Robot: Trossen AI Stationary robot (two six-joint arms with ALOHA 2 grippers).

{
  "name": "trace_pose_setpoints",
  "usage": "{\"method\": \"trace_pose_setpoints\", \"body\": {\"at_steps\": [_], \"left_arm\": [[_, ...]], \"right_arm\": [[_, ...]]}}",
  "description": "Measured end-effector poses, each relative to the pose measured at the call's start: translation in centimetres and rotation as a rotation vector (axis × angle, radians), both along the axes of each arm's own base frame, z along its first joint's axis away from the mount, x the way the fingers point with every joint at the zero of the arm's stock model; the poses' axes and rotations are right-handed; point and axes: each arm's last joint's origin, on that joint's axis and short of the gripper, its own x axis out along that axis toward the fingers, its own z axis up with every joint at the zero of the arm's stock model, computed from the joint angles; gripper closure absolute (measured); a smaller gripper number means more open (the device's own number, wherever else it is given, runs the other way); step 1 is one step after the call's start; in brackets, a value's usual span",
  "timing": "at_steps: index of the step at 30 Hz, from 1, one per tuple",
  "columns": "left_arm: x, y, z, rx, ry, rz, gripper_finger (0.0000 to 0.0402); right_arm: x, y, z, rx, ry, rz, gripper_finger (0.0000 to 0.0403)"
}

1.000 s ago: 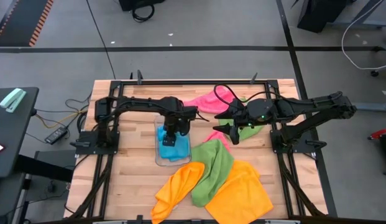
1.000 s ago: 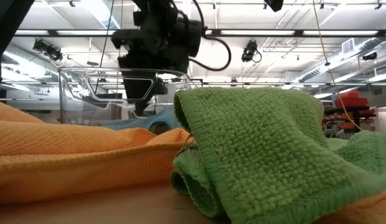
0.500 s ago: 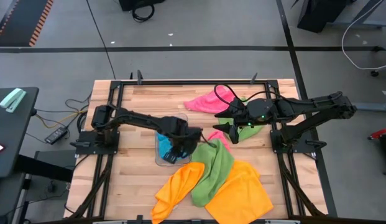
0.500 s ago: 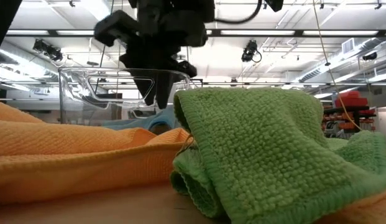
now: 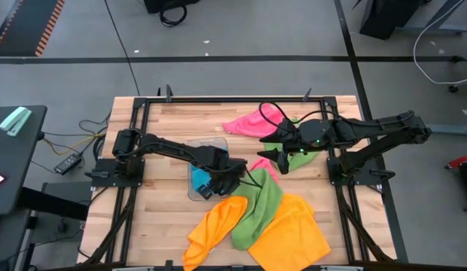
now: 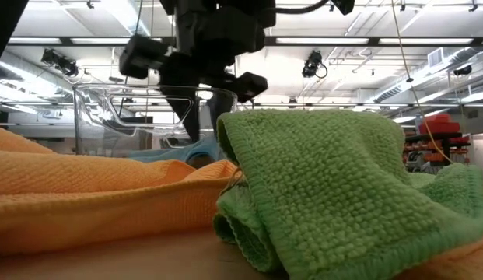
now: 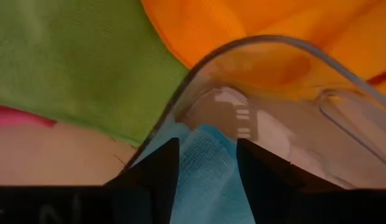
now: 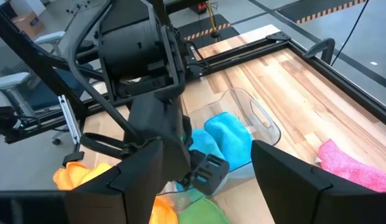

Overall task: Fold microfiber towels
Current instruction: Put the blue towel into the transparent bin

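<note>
The left gripper (image 5: 210, 183), fingers parted and holding nothing, hovers in the clear tray (image 5: 194, 194) with the blue towel (image 7: 202, 180) directly between them; the right gripper (image 5: 280, 159) waits open, farther off.

The dark left arm (image 5: 180, 149) is covering most of the sky blue microfiber towel (image 5: 200, 179), and the crumpled green towel (image 6: 334, 187) is probably blocking everything behind it.

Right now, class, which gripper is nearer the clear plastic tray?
Left. The left gripper is over the clear plastic tray; the right gripper hangs off to its side, above the pink microfiber towel.
</note>
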Motion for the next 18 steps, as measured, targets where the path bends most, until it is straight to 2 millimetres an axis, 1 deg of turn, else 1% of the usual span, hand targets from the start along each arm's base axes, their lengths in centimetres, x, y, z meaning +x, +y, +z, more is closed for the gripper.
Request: {"method": "trace_pose_setpoints", "body": {"at_steps": [4, 7, 13, 18], "left_arm": [[-0.2, -0.1, -0.7, 0.019, -0.012, -0.078, 0.0218], [-0.3, -0.1, -0.9, 0.027, -0.010, -0.111, 0.0219], [-0.7, 0.0, -1.8, 0.050, -0.005, -0.192, 0.0246], [-0.8, 0.0, -2.1, 0.072, 0.000, -0.198, 0.0273]], "right_arm": [[0.0, 0.0, 0.0, 0.007, -0.001, -0.003, 0.0148], [0.0, 0.0, 0.0, 0.007, -0.001, -0.003, 0.0148], [0.0, 0.0, 0.0, 0.008, -0.002, -0.003, 0.0148], [0.0, 0.0, 0.0, 0.009, -0.002, -0.003, 0.0148]]}}
